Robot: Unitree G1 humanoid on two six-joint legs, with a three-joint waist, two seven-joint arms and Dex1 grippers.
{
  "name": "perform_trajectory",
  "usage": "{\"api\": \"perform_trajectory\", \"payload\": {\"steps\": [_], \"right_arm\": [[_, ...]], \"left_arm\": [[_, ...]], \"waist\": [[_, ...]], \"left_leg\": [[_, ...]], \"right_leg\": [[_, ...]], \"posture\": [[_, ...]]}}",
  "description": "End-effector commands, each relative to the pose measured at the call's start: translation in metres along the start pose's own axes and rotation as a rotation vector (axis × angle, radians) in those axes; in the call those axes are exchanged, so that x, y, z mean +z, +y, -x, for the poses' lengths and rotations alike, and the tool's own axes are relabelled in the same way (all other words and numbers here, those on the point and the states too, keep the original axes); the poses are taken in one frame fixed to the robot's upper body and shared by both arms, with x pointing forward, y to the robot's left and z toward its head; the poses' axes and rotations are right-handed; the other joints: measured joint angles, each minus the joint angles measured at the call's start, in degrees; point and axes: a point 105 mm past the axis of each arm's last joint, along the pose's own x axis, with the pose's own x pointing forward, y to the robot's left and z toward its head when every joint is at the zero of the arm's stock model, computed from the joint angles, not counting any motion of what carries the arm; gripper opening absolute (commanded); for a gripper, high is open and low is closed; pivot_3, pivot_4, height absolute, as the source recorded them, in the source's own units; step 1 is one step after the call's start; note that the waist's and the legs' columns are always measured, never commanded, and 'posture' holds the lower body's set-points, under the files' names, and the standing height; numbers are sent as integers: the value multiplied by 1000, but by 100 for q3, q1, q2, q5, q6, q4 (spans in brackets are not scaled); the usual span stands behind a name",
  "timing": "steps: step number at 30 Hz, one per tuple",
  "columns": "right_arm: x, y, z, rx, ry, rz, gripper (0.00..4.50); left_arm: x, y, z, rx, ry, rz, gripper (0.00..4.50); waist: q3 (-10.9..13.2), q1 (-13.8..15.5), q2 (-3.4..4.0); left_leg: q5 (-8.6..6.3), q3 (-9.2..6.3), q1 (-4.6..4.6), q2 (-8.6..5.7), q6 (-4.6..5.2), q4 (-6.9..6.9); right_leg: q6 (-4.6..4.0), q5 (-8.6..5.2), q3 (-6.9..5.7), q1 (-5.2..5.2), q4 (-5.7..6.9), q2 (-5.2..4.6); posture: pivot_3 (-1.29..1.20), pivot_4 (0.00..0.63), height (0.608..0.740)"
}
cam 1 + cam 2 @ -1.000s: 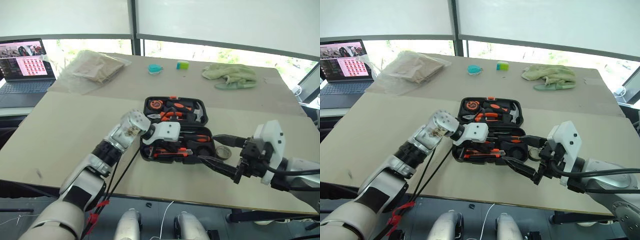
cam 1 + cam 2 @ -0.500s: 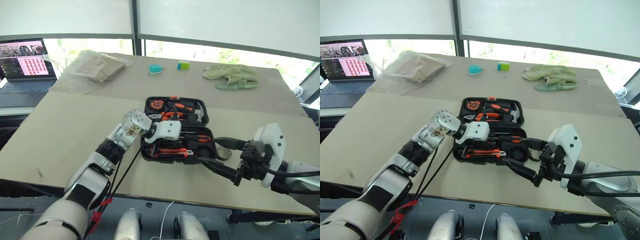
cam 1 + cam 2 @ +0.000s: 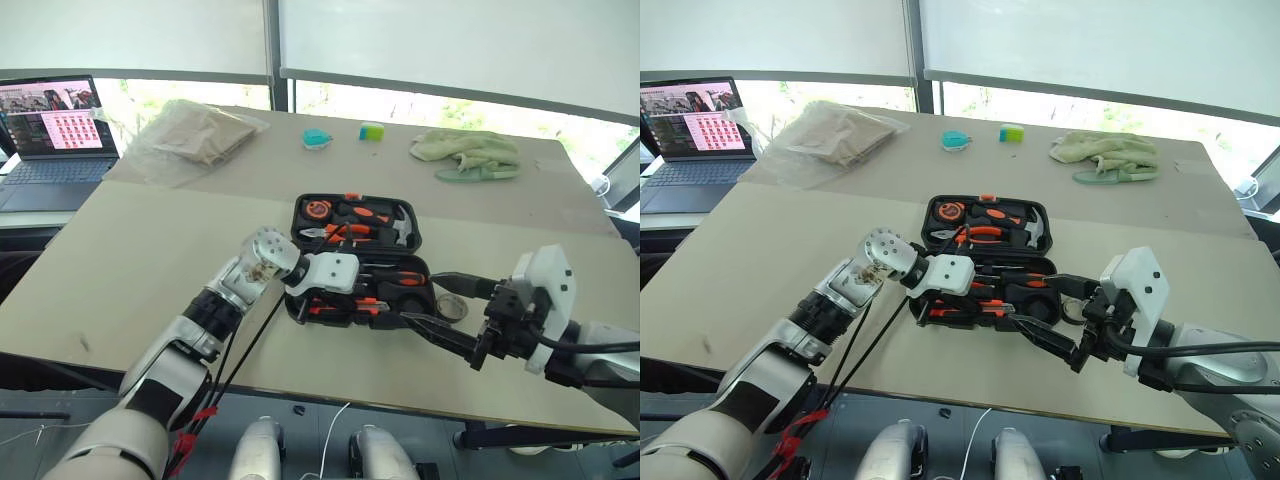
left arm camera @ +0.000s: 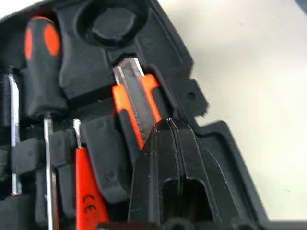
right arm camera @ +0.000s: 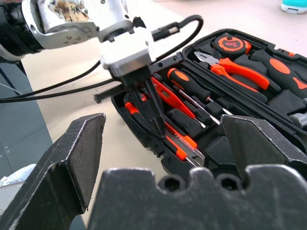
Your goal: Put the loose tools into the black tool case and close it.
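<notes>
Your black moulded-plastic clamshell tool case [image 3: 355, 262] lies open, flat on the beige table [image 3: 130, 260], lid half on the far side with the pliers, hammer and tape measure, tray half on the near side.

Left gripper [image 5: 154, 125]: fingers together, nothing clamped between them. The tips are down in the near tray, resting on or just above the orange-and-silver utility knife [image 4: 136, 105]. I can't tell whether they actually touch. The knife sits in the slot along the near edge of the tray, its long axis parallel to that edge, so left-right from your seat. In the left wrist view it runs straight out ahead of the shut fingers, lying in its recess. The orange-and-black screwdrivers [image 5: 184, 88] lie in the neighbouring recesses, parallel to the knife.

Right gripper [image 3: 448, 313]: fingers spread wide, empty, hovering off the case's right end, well above the table.

One loose piece left by my read: the small greyish ring [image 3: 448, 305] on the table, just beside the case's right edge, lying between the right gripper's spread fingers as seen from the head camera. The right arm is clearly nearer, so use it for the ring. The round recess [image 4: 112, 24] at the near right corner of the tray looks vacant.
</notes>
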Motion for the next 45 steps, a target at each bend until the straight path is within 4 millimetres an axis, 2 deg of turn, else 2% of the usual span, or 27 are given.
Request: {"api": "perform_trajectory", "payload": {"steps": [1,4,6,7,8,11,13,15,18,21,23,26,31,35,42,45], "right_arm": [[7,-1,1,-6,-31,20,4500],[5,-3,3,-14,-23,20,4500],[-2,-12,13,-73,15,30,4500],[-5,-16,20,-105,32,30,4500],[-7,-19,25,-125,43,30,4500],[-19,-26,49,-205,89,0,4500],[-34,-32,83,-297,158,-36,4500],[-43,-32,111,-351,205,-79,4500],[-49,-31,140,-384,259,-98,4500],[-52,-34,153,-387,308,-83,4500],[-53,-39,149,-350,331,-50,4500],[-52,-47,132,-279,341,3,4500],[-62,-63,78,-101,402,141,4500],[-71,-77,42,-42,420,197,4500],[-93,-95,3,8,460,242,4500],[-102,-103,-5,7,467,237,3838]], "left_arm": [[-13,-8,-5,-39,57,-1,11],[-9,-5,-3,-16,22,3,11],[16,12,22,84,-144,27,11],[27,19,37,128,-221,45,517],[33,22,47,152,-268,57,698],[44,22,80,155,-354,135,1746],[57,16,115,127,-439,205,2504],[64,6,136,108,-461,222,3309],[64,-8,150,92,-437,239,4348],[58,-18,152,98,-386,230,4451],[57,-21,149,103,-370,214,4451],[60,-22,144,108,-373,196,4451],[64,-23,133,103,-356,149,4451],[63,-22,129,120,-347,131,4451],[64,-19,131,152,-335,127,4451],[64,-17,131,165,-332,131,4500]], "waist": [[0,-9,0],[0,-11,0],[0,-9,0],[1,-4,0],[1,-9,0],[3,-23,4],[4,-23,6],[5,-24,13],[3,-25,20],[2,-37,22],[2,-51,22],[3,-82,20],[5,-107,23],[9,-99,25],[12,-38,24],[12,-28,25]], "left_leg": [[0,0,0,0,1,0],[0,0,0,0,1,-1],[0,0,0,0,1,-1],[0,0,-1,0,1,-1],[0,-1,-10,0,1,-1],[0,-9,-20,1,2,-2],[-1,-12,-17,2,2,-8],[-1,-13,-19,2,2,-13],[-2,-11,-8,1,1,-18],[-2,-9,4,2,1,-15],[-1,-7,12,4,1,-14],[-1,-5,12,5,1,-13],[-1,-3,10,0,1,-13],[0,-3,1,-2,1,-15],[-1,1,-4,-1,2,-10],[-1,6,-4,-2,2,-10]], "right_leg": [[0,0,0,1,-1,0],[0,0,1,1,-1,0],[0,0,1,0,-1,0],[0,0,1,0,-1,0],[0,0,0,-8,-1,0],[2,0,-3,-15,-2,1],[3,-1,-7,-12,-3,4],[4,-3,-8,-16,-3,4],[4,-8,-8,-6,-7,2],[24,-21,-7,4,-11,0],[10,-29,-2,6,-11,0],[-6,-34,1,4,-10,2],[-6,-9,5,1,-9,3],[-3,-9,6,-7,-9,6],[1,-11,2,-9,-8,6],[2,-11,4,-11,-6,5]], "posture": [[0,150,740],[0,150,740],[0,150,740],[0,150,740],[0,150,740],[0,150,740],[0,150,740],[0,150,740],[0,150,740],[0,150,740],[0,150,740],[0,150,740],[0,150,740],[0,150,740],[0,150,740],[0,150,740]]}}
